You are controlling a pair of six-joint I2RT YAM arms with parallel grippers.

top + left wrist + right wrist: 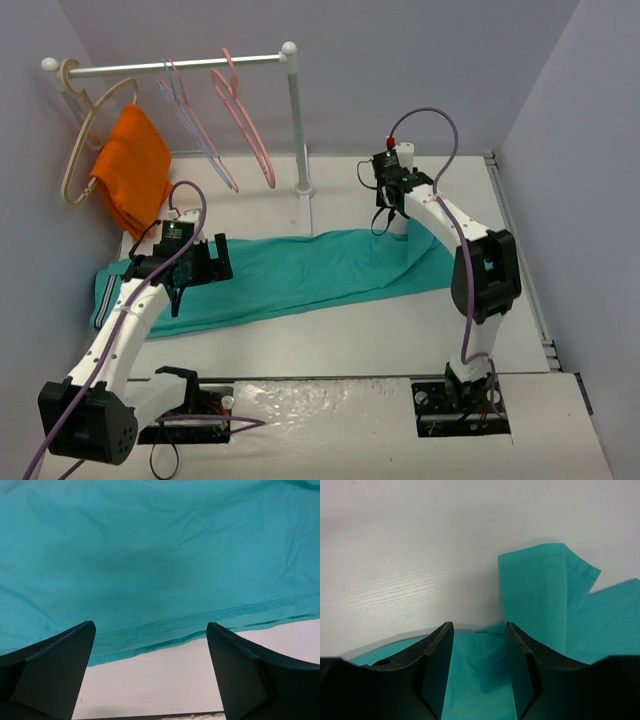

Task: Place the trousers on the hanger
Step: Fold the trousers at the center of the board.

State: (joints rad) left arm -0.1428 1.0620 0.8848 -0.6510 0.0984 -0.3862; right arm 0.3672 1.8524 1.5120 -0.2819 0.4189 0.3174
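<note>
The trousers lie flat and lengthwise across the table, reaching from the left wall side to under the right arm, with their striped band at the left end. The hanger hangs by its hook from the rail at the back, well apart from the trousers and from both arms.

The left gripper stands over the left part of the trousers. In its wrist view the left gripper is spread wide and grips nothing. Its two fingers frame the near hem of the fabric and a strip of bare table. The tips do not touch the cloth.

The right gripper is over the back edge of the trousers' right part. Its wrist view shows the right gripper parted only narrowly, with teal fabric seen through the gap and no pinch visible. A folded-over flap lies just beyond the right finger.

Bare table lies in front of the trousers and behind their right half. At the back left, an orange cloth on a thick beige hanger hangs close above the trousers' left end.
</note>
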